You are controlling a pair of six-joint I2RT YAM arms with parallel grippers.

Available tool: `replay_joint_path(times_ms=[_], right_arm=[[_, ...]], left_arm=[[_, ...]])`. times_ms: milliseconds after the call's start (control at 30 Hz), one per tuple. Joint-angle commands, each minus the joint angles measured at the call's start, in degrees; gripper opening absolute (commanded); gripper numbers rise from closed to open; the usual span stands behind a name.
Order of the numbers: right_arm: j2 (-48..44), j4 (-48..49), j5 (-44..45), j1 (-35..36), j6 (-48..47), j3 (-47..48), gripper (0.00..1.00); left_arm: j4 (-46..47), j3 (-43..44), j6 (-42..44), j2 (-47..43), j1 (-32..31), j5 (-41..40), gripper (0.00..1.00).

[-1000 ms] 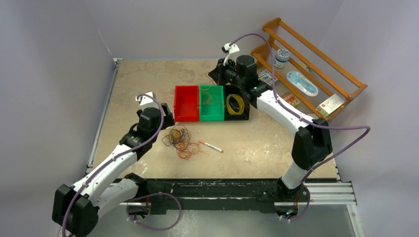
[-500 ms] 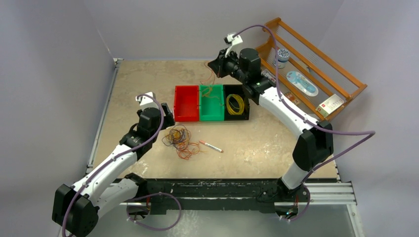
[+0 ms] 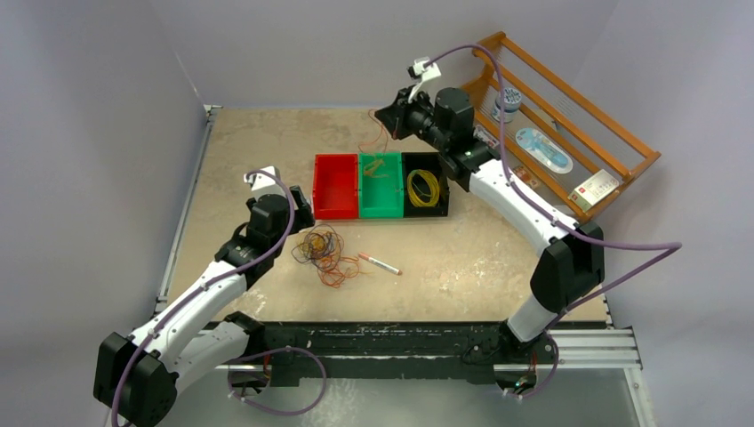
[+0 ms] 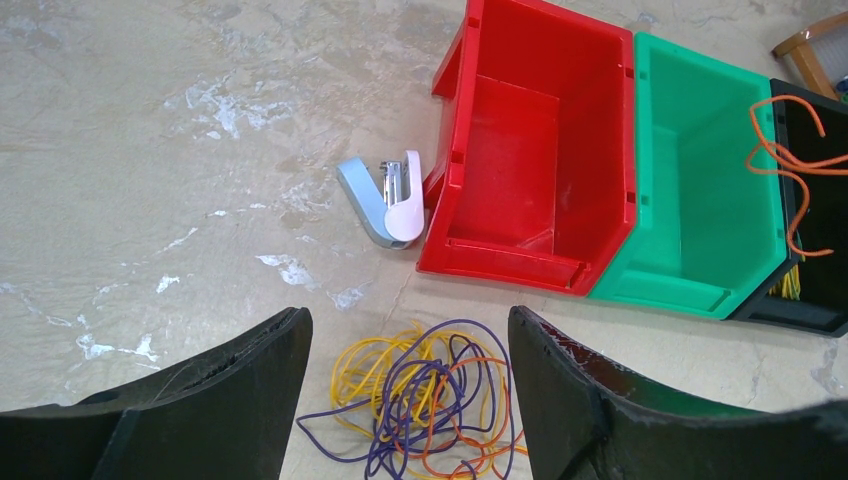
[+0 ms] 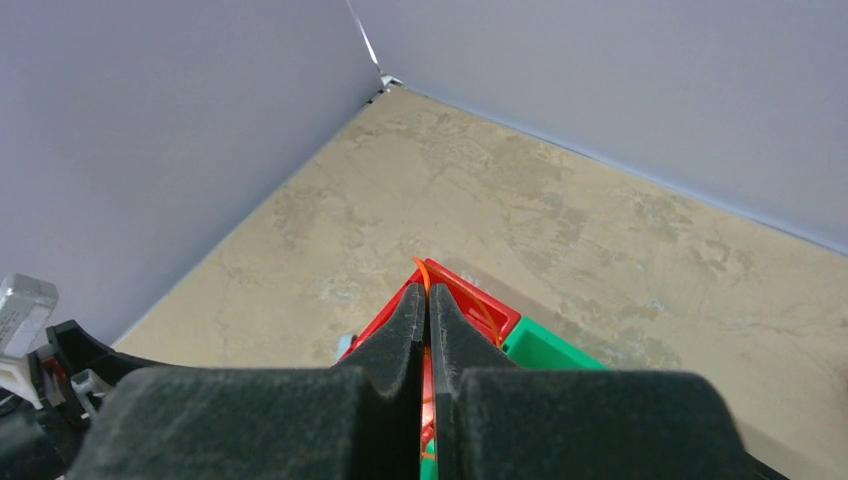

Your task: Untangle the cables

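Note:
The cables [image 3: 321, 248] lie as a loose tangle of yellow, purple and orange strands on the table in front of the red bin [image 3: 335, 185]. In the left wrist view the tangle [image 4: 432, 408] lies on the table between and below my open left gripper [image 4: 408, 318]. In the top view that gripper [image 3: 300, 213] is just left of the tangle. My right gripper [image 3: 385, 116] is raised behind the bins and shut on one orange cable [image 3: 384, 136], which hangs towards the green bin [image 3: 381, 184]. The right wrist view shows this strand [image 5: 421, 268] pinched at the fingertips [image 5: 408, 310].
A black bin [image 3: 426, 210] holds a yellow coil [image 3: 423, 188]. A pen [image 3: 380, 263] lies right of the tangle. A light blue and white stapler [image 4: 385, 200] lies against the red bin's left side. A wooden rack [image 3: 569, 133] with small items stands at the back right.
My right gripper has lifted straight up, drawing the orange cable higher. The left arm and the tangle have not moved.

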Motion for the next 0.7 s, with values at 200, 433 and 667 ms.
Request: replay_joint_path(times_ms=[200, 433, 667], right_arm=[[2.3, 3.2, 3.3, -0.1, 0.5, -3.7, 0.0], [3.9, 3.2, 6.0, -0.1, -0.1, -4.5, 0.0], [4.6, 1.3, 10.1, -0.1, -1.1, -5.2, 0.0]], left_arm=[[2.7, -0.3, -0.6, 0.0, 0.3, -0.1, 0.71], [2.8, -0.4, -0.7, 0.2, 0.3, -0.1, 0.71], [2.9, -0.3, -0.7, 0.6, 0.3, 0.1, 0.71]])
